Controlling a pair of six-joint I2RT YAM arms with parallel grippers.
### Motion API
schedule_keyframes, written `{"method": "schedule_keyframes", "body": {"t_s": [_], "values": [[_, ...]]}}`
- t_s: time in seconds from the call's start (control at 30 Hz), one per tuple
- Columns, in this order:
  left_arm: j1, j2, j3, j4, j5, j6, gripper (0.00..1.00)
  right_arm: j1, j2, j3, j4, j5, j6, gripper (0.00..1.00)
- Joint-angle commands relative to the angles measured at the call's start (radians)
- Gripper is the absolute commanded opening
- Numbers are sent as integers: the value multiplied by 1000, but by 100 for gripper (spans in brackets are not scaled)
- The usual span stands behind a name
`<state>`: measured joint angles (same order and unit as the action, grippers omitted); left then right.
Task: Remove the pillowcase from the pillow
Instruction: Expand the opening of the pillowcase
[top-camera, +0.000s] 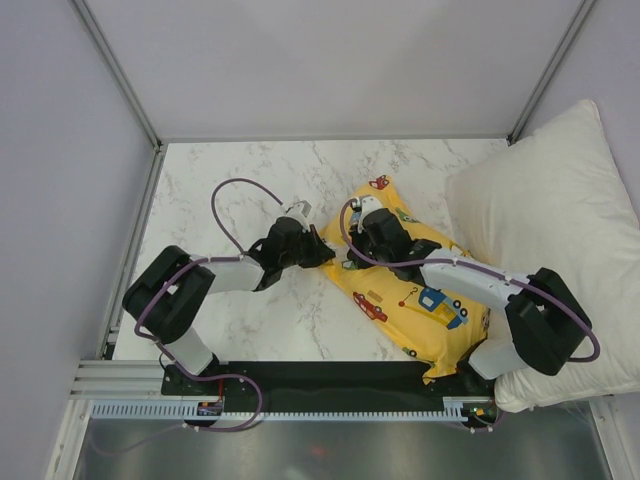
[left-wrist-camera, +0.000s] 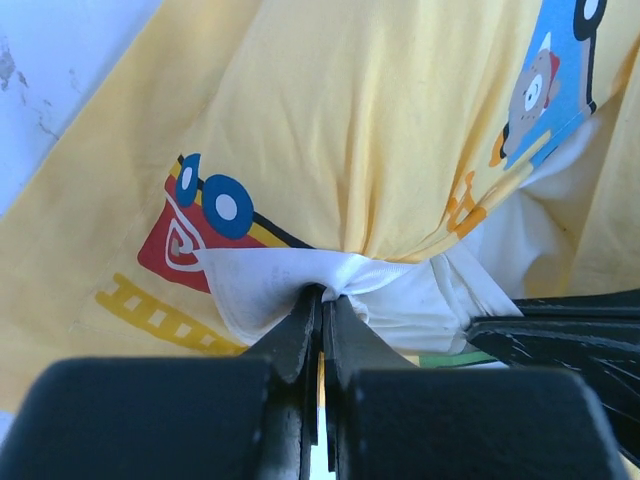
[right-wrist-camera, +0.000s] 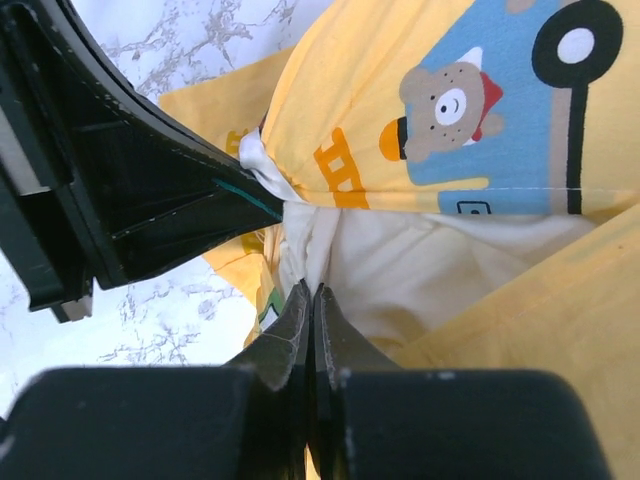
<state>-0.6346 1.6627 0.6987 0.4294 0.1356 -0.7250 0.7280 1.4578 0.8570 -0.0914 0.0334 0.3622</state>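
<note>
The yellow pillowcase (top-camera: 420, 295) with cartoon vehicles lies diagonally on the marble table, its open end toward the centre. Both grippers meet at that opening. My left gripper (left-wrist-camera: 325, 292) is shut on a pinch of the case's edge, whose white inner side is folded outward (left-wrist-camera: 250, 290) below the yellow print (left-wrist-camera: 350, 120). My right gripper (right-wrist-camera: 311, 288) is shut on the cream pillow (right-wrist-camera: 430, 270), which shows between the yellow layers (right-wrist-camera: 340, 90). From above, the left gripper (top-camera: 328, 255) and right gripper (top-camera: 350, 262) almost touch. Most of the pillow is hidden inside the case.
A large white pillow (top-camera: 560, 190) leans at the right, touching the case's far side. The marble table (top-camera: 260, 190) has metal frame posts at its back corners. The left arm's finger (right-wrist-camera: 150, 190) crosses the right wrist view.
</note>
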Motion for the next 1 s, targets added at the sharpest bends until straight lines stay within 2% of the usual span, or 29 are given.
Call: {"method": "schedule_keyframes", "body": {"t_s": [0.0, 0.33, 0.47, 0.57, 0.6, 0.7, 0.8, 0.97], "values": [[35, 71, -45, -158, -332, 72, 2, 24, -109, 4, -136, -162, 35, 0], [-111, 40, -131, -46, -304, 13, 2, 33, -163, 111, -209, -60, -66, 0], [-163, 32, -180, 34, -255, -31, 2, 39, -148, 198, -222, -85, -107, 1], [-178, 5, -240, 112, -228, -73, 2, 42, -100, 247, -223, -86, -112, 22], [-181, -3, -270, 143, -223, -82, 2, 40, -67, 258, -225, -75, -111, 39], [-186, -36, -309, 170, -199, -103, 2, 42, 1, 278, -225, -59, -91, 62], [-194, -64, -343, 229, -165, -120, 2, 65, 58, 283, -212, -66, -75, 66], [-211, -101, -360, 253, -163, -126, 2, 91, 105, 264, -223, 6, -25, 66]]}}
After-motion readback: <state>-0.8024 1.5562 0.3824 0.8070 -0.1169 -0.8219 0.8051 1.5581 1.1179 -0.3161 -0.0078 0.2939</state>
